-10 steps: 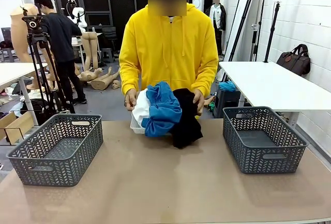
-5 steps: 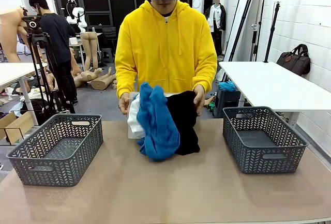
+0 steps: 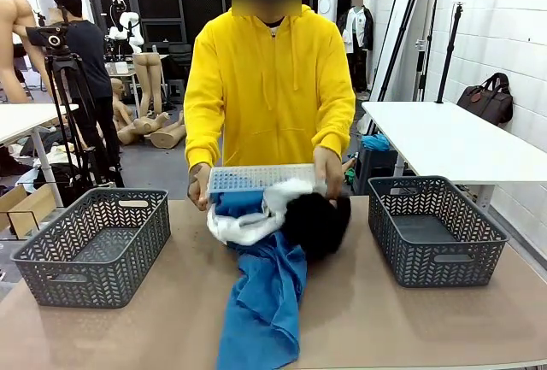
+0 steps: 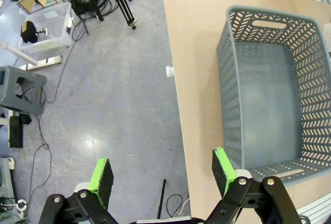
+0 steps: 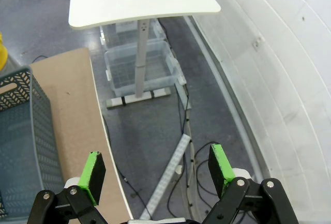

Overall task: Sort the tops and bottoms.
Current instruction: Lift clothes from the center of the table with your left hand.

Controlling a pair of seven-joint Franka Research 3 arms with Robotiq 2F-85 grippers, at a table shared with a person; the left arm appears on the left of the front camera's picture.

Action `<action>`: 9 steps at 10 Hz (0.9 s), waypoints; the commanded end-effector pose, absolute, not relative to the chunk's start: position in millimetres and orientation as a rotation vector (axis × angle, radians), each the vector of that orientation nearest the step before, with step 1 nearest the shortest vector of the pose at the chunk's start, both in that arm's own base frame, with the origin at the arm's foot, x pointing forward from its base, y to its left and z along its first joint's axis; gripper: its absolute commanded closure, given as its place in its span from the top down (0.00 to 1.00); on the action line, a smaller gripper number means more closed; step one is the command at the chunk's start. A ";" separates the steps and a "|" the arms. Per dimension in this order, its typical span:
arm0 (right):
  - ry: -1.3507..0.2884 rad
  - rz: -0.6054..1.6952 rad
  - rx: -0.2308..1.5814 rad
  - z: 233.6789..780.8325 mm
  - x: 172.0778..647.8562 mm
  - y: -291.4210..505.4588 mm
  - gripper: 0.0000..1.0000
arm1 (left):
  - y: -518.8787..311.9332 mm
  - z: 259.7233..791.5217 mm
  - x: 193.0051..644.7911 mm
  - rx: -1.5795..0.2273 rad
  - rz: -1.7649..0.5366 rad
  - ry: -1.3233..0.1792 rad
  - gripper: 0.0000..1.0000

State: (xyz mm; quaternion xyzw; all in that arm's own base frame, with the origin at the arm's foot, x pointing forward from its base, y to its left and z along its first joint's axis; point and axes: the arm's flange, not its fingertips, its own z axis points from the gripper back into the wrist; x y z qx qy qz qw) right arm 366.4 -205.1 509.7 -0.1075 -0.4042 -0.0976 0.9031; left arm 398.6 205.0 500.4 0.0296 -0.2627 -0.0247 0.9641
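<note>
Left end effector [image 4: 161,175], jaws wide and holding nothing, hangs over the side edge of the counter [image 4: 196,53], with the left grey basket [image 4: 269,79] ahead of it and off to one pad's side. The right end effector [image 5: 156,171], equally wide and empty, hangs past the opposite edge above the floor, with the right grey basket [image 5: 18,146] ahead at its other side. A moment before, the person carried the heap upright in a white perforated tray [image 3: 261,178]. Now both of the person's hands [image 3: 329,173] hold the tray upturned, and the clothes have spilled onto the counter, well ahead of both end effectors and between the two baskets. A blue top [image 3: 261,310] trails toward the robot's edge, a white top [image 3: 248,216] lies bunched under the tray, and the black bottoms [image 3: 314,223] touch it on the right-arm side. Whether the blue cloth is one garment or two cannot be told. Judged from this, sorting has not begun, but the garments are now exposed for picking. The front view supplies the heap and the tray, while the wrist views supply the jaw opening and each basket's bare interior.
</note>
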 end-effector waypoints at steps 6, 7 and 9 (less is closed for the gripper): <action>-0.826 -0.193 -0.228 509.7 365.2 -205.7 1.00 | 208.7 499.9 397.8 0.074 -0.056 -0.524 1.00; -0.826 -0.193 -0.228 509.7 365.2 -205.7 1.00 | 208.7 499.9 397.8 0.074 -0.056 -0.524 1.00; -0.826 -0.193 -0.228 509.7 365.2 -205.7 1.00 | 208.7 499.9 397.8 0.074 -0.056 -0.524 1.00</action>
